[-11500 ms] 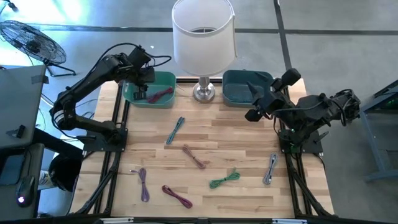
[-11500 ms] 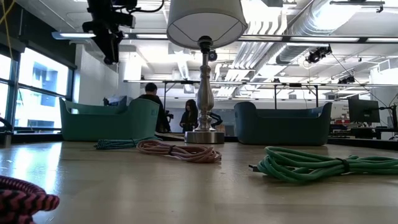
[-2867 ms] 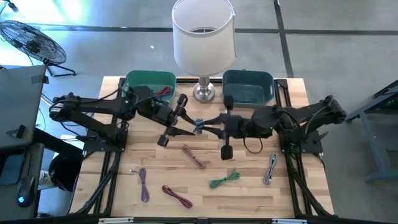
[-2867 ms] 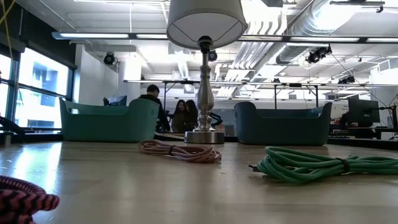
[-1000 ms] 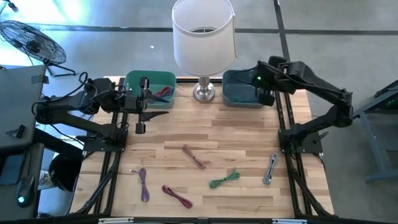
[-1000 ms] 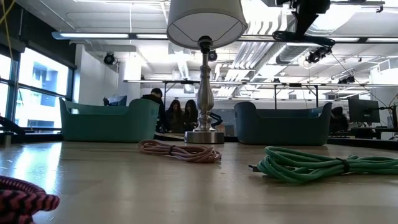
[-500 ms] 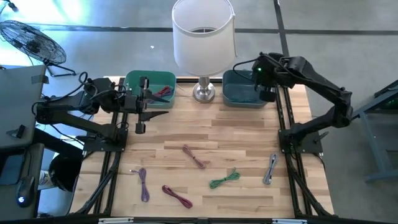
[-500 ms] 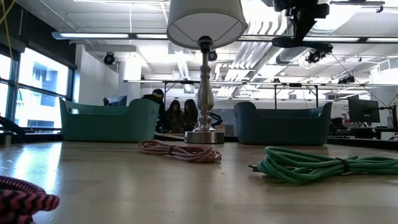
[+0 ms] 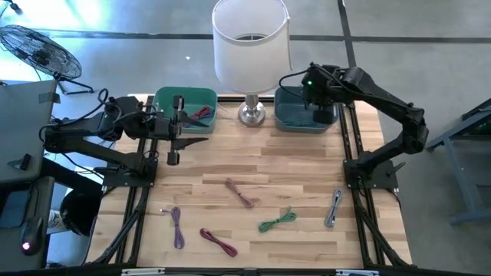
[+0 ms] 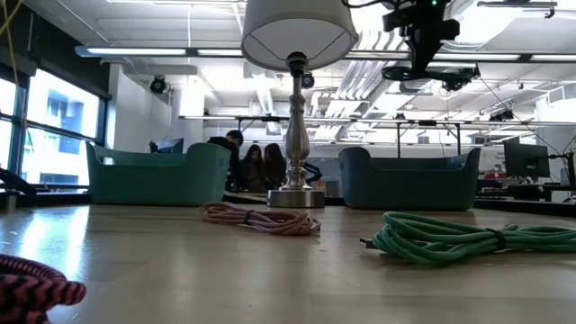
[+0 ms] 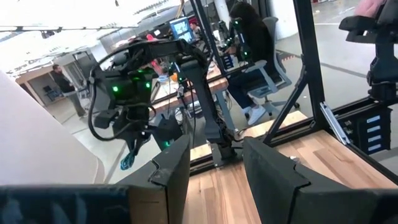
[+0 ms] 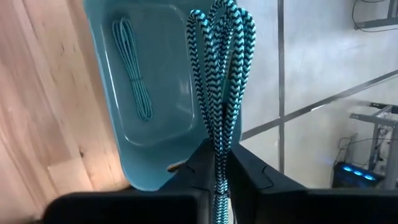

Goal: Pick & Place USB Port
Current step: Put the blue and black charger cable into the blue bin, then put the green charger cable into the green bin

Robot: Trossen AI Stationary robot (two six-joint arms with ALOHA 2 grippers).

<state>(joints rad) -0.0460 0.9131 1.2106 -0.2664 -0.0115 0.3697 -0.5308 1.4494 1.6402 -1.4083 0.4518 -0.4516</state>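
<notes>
The right hand (image 12: 217,163) pinches a blue cable (image 12: 221,74) bundle, hanging above the blue bin (image 12: 155,93). The cable looks soft, light and floppy; gripping its bunched middle seems best. The left hand (image 11: 214,165) waits, spread.

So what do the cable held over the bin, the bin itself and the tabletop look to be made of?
The cable looks fabric-braided: a teal and black zigzag weave, matte. The blue bin seems moulded plastic, with smooth walls, rounded corners and a slight sheen. The tabletop looks like wood, probably butcher block, given its pale jointed strips with visible grain.
</notes>
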